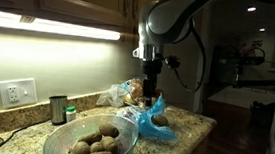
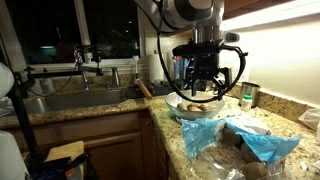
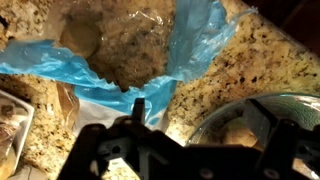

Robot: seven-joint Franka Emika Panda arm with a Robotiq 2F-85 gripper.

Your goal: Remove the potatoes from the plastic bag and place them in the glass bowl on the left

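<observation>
The gripper [image 2: 200, 86] hangs released, jaws spread wide with nothing between them, at mid-frame over the counter [image 3: 250, 60] between the glass bowl [image 1: 60, 136] and the plastic bag [image 3: 190, 40]. Several potatoes [image 1: 96, 144] already lie in the bowl at lower centre. The bag fills the top of the wrist view, with what seems one pale potato [image 3: 80, 38] at upper left. A fetch looks due: descend into the bag's mouth and close on it without pinching film.

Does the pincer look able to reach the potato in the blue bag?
Probably yes. The open pincer hangs just above the bag, whose mouth lies spread wide, though in the wrist view the potato seems covered by clear film.
</observation>
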